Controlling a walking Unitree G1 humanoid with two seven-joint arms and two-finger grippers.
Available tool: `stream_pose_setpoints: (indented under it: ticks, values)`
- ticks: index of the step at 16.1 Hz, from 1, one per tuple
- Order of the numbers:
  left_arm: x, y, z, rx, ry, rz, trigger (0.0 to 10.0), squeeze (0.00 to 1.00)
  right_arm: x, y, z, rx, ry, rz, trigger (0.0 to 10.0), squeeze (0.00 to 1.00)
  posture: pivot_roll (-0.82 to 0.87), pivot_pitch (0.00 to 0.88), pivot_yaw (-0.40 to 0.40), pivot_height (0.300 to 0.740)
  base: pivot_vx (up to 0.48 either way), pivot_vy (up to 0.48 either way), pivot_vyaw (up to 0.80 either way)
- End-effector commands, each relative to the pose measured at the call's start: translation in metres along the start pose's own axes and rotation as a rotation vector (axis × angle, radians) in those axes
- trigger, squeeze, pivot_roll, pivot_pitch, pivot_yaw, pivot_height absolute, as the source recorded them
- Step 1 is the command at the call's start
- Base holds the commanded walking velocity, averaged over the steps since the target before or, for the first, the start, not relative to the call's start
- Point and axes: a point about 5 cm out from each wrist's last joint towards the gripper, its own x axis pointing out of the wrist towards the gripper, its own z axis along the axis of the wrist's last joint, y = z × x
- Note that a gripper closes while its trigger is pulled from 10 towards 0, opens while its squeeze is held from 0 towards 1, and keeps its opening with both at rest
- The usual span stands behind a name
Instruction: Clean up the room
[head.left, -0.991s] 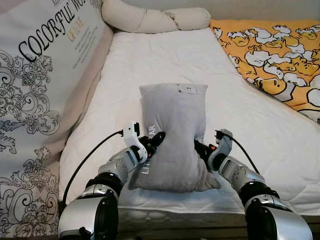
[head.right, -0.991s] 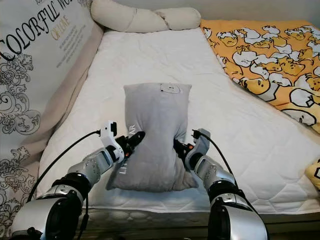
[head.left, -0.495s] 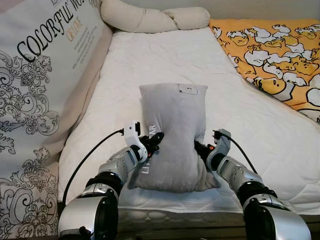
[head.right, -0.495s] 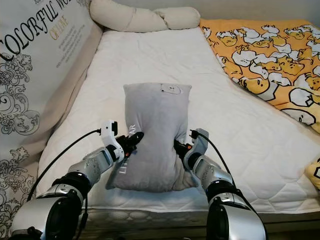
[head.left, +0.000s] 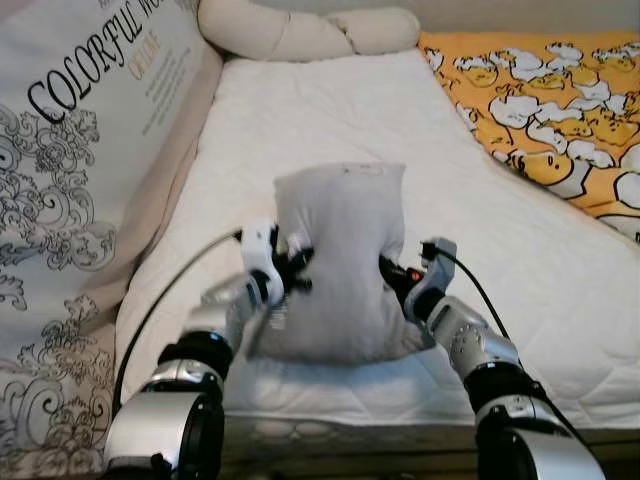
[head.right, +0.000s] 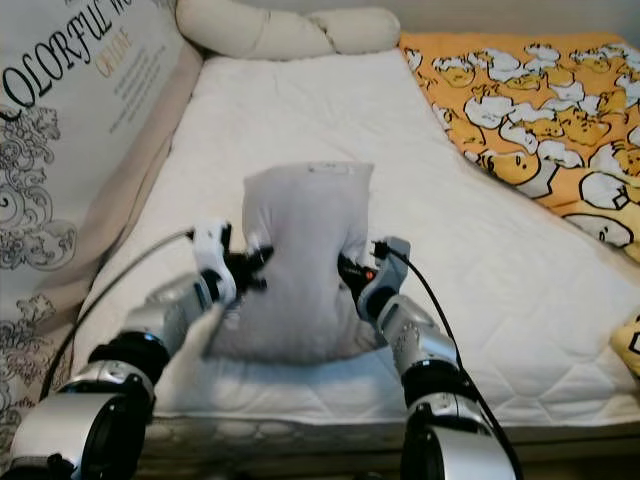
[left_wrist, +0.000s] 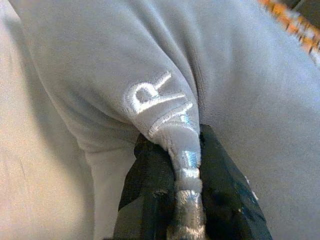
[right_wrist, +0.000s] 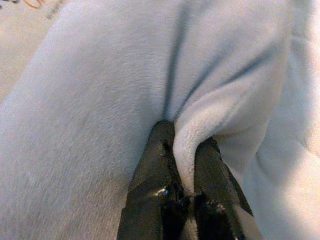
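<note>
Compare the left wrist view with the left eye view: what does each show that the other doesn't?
Left wrist view: white embroidered letters on the fabric, and a fold pinched between the left gripper fingers.

Left eye view: the cream bolster and the right gripper on the pillow's other side.

Both: the grey pillow held by the left gripper.
</note>
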Motion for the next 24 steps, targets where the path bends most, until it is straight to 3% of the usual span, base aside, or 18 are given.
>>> stream_pose_setpoints:
  ticks: [1,4,6,10,12,16,19,21,22,23,24]
  values:
    - [0.005,-0.014,0.016,0.022,-0.058,-0.071,0.0,0.0,0.007,0.02,0.007,-0.015,-0.031,0.084,0.0,0.0,-0.01,0.0,0.047,0.74,0.0,0.0,0.0]
    - [0.004,-0.031,0.038,0.087,-0.138,-0.138,0.0,0.0,0.003,0.031,0.016,-0.054,-0.09,0.102,0.0,0.0,-0.01,0.0,0.042,0.74,0.0,0.0,0.0]
    - [0.001,-0.033,0.043,0.14,-0.145,-0.114,0.0,0.0,-0.001,0.035,0.018,-0.081,-0.115,0.098,0.0,0.0,-0.01,0.0,0.041,0.74,0.0,0.0,0.0]
    - [-0.006,-0.038,0.037,0.128,-0.157,-0.09,0.0,0.0,-0.004,0.04,0.016,-0.119,-0.122,0.086,0.0,0.0,0.01,0.0,0.046,0.74,0.0,0.0,0.0]
    - [-0.007,-0.04,0.037,0.155,-0.162,-0.086,0.0,0.0,-0.006,0.042,0.02,-0.082,-0.148,0.079,0.0,0.0,0.01,0.0,0.044,0.74,0.0,0.0,0.0]
    - [-0.009,-0.041,0.039,0.124,-0.159,-0.034,0.0,0.0,-0.01,0.042,0.03,-0.139,-0.231,0.058,0.0,0.0,0.01,0.0,0.02,0.74,0.0,0.0,0.0]
    - [-0.01,-0.044,0.038,0.185,-0.174,-0.04,0.0,0.0,-0.01,0.042,0.032,-0.138,-0.23,0.049,0.0,0.0,0.01,0.0,0.013,0.74,0.0,0.0,0.0]
    - [-0.013,-0.044,0.037,0.179,-0.182,-0.03,0.0,0.0,-0.009,0.041,0.033,-0.136,-0.24,0.026,0.0,0.0,0.02,0.0,-0.006,0.74,0.0,0.0,0.0]
    - [-0.015,-0.042,0.036,0.142,-0.181,-0.012,0.0,0.0,-0.007,0.044,0.032,-0.132,-0.236,0.052,3.1,0.0,0.03,0.0,-0.012,0.74,0.0,0.0,0.0]
    - [-0.015,-0.042,0.035,0.124,-0.181,-0.009,0.0,0.0,-0.007,0.046,0.031,-0.13,-0.234,0.065,3.9,0.0,0.03,0.0,-0.012,0.74,0.0,0.0,0.0]
    - [-0.017,-0.039,0.033,0.12,-0.166,0.001,0.0,0.0,-0.006,0.048,0.03,-0.145,-0.227,0.075,10.0,0.0,0.03,0.0,-0.017,0.74,0.0,0.0,0.0]
